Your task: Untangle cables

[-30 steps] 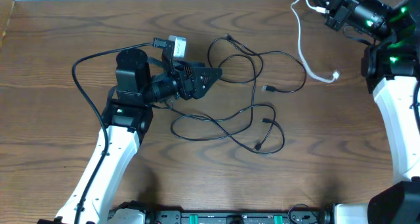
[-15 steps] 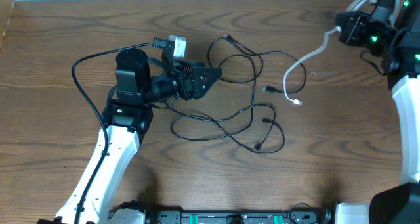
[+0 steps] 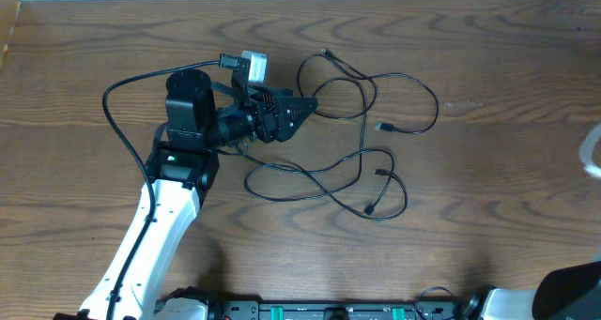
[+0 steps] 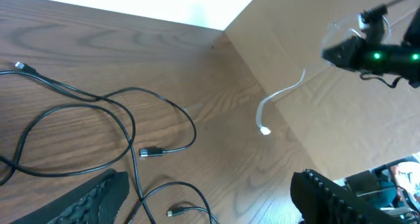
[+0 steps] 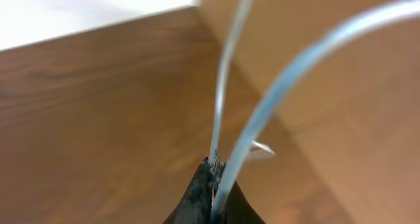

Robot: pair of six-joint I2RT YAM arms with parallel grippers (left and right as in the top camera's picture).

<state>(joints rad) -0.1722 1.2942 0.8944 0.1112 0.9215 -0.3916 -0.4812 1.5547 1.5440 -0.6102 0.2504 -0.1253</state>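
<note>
Wood-grain table (image 3: pixel 488 226) stretched out under me, with the black cables (image 3: pixel 366 156) lying in loose, overlapping loops near its middle. My right gripper (image 5: pixel 211 184) was pinched tight on the white cable (image 5: pixel 259 122), and two strands of it ran up out of the closed tips. Seen from my left wrist, that white cable hung in the air beyond the table's right edge, well apart from the black ones, with one plug end dangling free. Overhead, only a sliver of it showed at the right border. My left gripper (image 3: pixel 299 107) hovered at the left side of the black loops, its fingers (image 4: pixel 92 199) spread wide with nothing between them.

I judged the white cord to be separated, so that part was done. The black cords crossed one another at several spots, their plug ends (image 3: pixel 380 127) scattered among the loops, and I reckoned sorting those out was the work left.
</note>
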